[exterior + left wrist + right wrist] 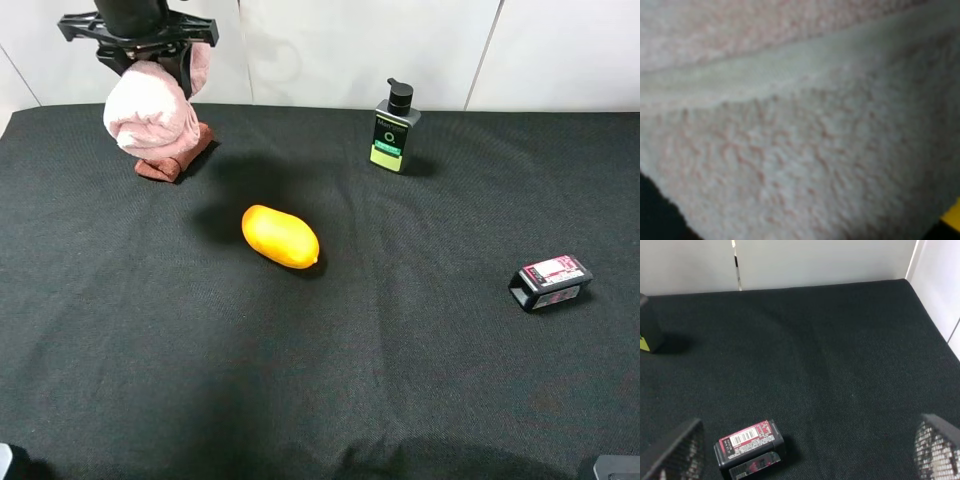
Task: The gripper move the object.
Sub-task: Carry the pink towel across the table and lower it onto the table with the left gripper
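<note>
Carrying seems the step in hand: the left fingers (pixel 186 70) are clamped on the middle of the pink towel (pixel 148 115), which hangs at the far left corner of the tabletop (pixel 330 380), over the reddish-brown cloth (pixel 172 163) and apparently lifted. The right fingers (pixel 677 452) stand spread wide, holding nothing, near the black box (pixel 750 445). Next, I'd guess, comes a swing to a free patch clear of the yellow fruit (pixel 280 236), then a gentle lowering before letting go
</note>
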You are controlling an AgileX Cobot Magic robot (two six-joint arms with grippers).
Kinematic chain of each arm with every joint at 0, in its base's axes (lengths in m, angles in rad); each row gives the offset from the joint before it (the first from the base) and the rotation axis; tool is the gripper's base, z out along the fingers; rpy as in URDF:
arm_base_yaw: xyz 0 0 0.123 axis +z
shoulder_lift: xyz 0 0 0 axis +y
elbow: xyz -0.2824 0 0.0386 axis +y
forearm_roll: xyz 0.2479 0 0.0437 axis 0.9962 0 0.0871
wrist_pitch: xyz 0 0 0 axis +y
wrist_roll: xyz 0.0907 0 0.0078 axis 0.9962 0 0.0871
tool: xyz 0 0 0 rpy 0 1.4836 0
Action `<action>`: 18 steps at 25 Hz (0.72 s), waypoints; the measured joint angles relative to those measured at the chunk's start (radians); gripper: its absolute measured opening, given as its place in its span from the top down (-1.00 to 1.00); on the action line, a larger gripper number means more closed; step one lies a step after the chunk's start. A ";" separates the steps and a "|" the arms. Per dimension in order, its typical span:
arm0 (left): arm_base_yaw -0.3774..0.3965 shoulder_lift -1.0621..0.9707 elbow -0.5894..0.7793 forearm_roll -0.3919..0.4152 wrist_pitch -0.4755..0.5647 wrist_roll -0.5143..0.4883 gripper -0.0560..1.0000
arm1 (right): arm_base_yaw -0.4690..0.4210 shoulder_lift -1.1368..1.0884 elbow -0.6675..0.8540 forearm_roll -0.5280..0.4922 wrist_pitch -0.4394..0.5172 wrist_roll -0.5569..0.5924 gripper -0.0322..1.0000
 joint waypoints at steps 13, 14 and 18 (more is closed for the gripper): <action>-0.002 0.150 -0.123 -0.024 0.000 0.006 -0.11 | 0.000 0.000 0.000 0.000 0.000 0.000 -0.29; -0.003 0.159 -0.132 -0.025 0.000 0.006 -0.11 | 0.000 0.000 0.000 0.000 0.000 0.000 -0.29; -0.009 0.207 -0.176 -0.027 0.000 0.009 -0.11 | 0.000 0.000 0.000 0.000 0.000 0.000 -0.29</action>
